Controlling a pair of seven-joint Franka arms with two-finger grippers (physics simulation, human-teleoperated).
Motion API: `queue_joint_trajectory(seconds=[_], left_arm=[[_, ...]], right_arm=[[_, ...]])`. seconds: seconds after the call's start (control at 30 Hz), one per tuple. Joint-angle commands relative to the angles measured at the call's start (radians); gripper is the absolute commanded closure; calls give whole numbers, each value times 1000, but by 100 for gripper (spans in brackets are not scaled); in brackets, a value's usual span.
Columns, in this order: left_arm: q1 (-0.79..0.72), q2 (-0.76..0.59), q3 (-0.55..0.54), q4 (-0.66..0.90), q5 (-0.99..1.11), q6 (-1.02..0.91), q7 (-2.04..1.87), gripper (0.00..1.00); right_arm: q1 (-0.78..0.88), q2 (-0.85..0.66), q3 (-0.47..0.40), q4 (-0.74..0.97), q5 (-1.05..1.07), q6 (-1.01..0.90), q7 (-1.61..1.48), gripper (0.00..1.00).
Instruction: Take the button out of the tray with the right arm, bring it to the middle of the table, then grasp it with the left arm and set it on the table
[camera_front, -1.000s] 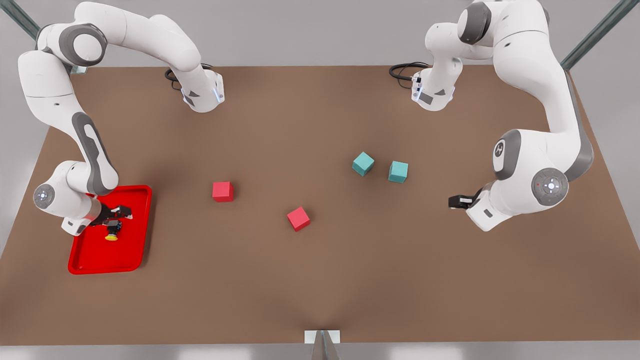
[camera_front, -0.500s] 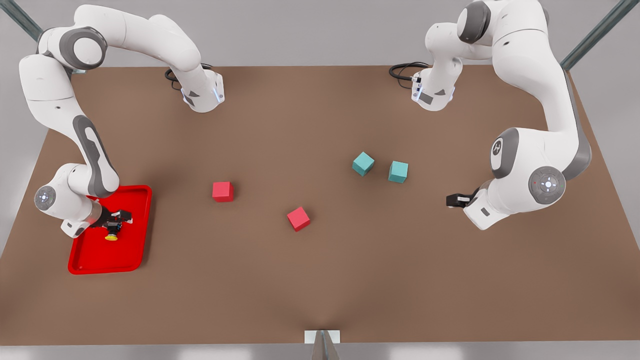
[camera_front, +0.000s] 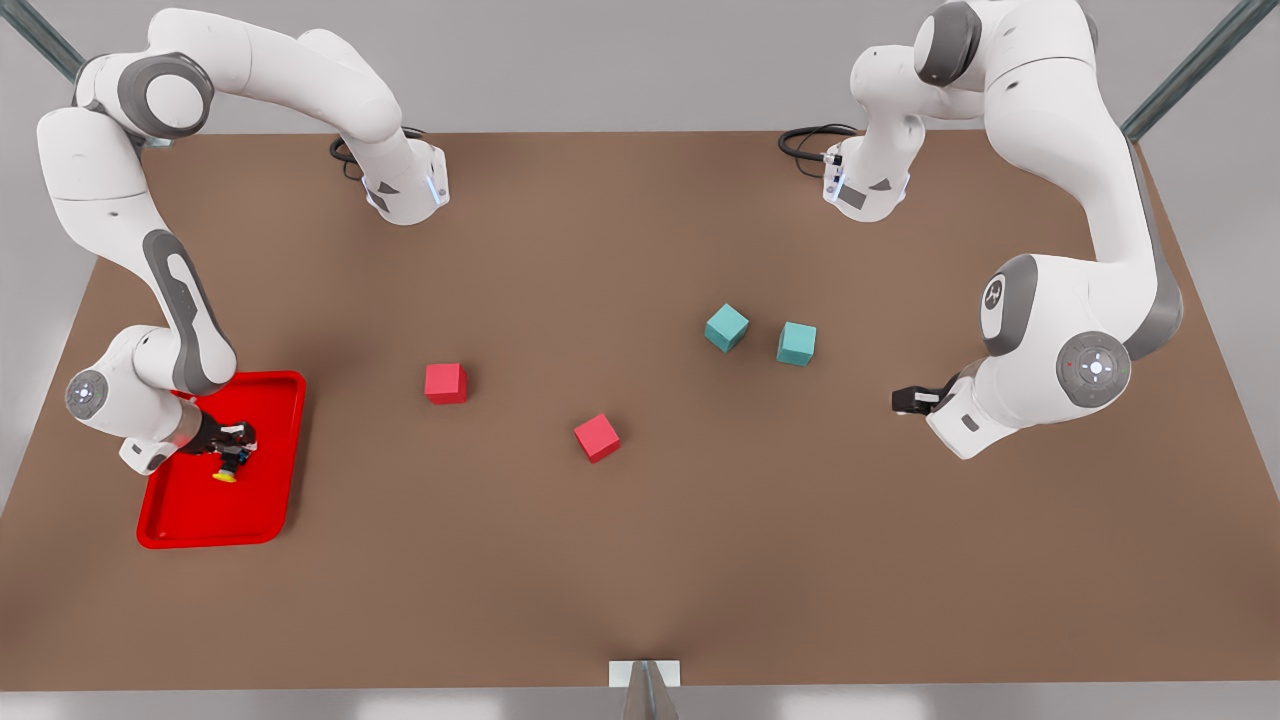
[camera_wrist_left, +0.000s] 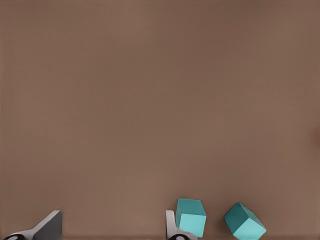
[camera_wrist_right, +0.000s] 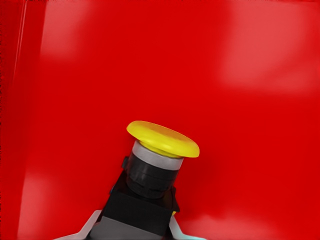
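Note:
The button (camera_front: 227, 470), black-bodied with a yellow cap, lies tilted in the red tray (camera_front: 265, 505) at the front view's left. My right gripper (camera_front: 232, 444) is low in the tray, shut on the button's black body. In the right wrist view the button (camera_wrist_right: 161, 145) points away from the camera, and the fingertips (camera_wrist_right: 95, 226) press on both sides of its body, with the right gripper (camera_wrist_right: 134, 227) around it. My left gripper (camera_front: 906, 400) waits above the table (camera_front: 640, 560) at the front view's right. It is open, and in its wrist view the left gripper (camera_wrist_left: 110, 231) has nothing between its fingers.
Two red cubes (camera_front: 445, 383) (camera_front: 597, 437) sit near the table's middle. Two teal cubes (camera_front: 727, 327) (camera_front: 797, 343) stand right of centre, close to the left gripper, and show as teal cubes (camera_wrist_left: 191, 216) (camera_wrist_left: 245, 223) in the left wrist view.
The right gripper's fingers have come together around the button in the tray. The left arm shifted slightly toward the table's middle, then held still.

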Motion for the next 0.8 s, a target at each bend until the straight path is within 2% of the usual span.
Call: queue_joint_trajectory(seconds=[0.0,0.17,0.23,0.33,0.37,0.4,0.5,0.57,0.67,0.77], left_arm=[[0,-1,0,0,1,-2,-2,0],[-1,-3,-3,0,1,-2,-2,0],[0,-3,-5,0,1,-2,-2,0],[0,-3,-5,0,1,-2,-2,0],[0,-3,-5,0,1,-2,-2,0],[2,-3,-3,0,1,-2,-1,0],[3,-6,0,0,4,-2,1,0],[3,-8,2,0,5,-2,1,0],[9,-8,3,0,5,-2,2,0],[11,-9,5,0,5,-2,7,0]], right_arm=[[1,-9,4,2,-21,-6,72,64],[-3,-43,17,0,-20,-17,69,66],[-6,-107,46,-3,-18,-94,72,67],[3,-247,161,-44,-8,-230,130,67],[15,-271,250,-44,-3,-296,247,67],[75,-277,273,-44,14,-321,331,66],[337,-256,257,-26,127,-308,619,66],[614,-198,120,83,201,-307,855,66],[1053,-83,-174,345,373,-308,1066,66],[1340,46,-420,597,546,-324,1144,66]])
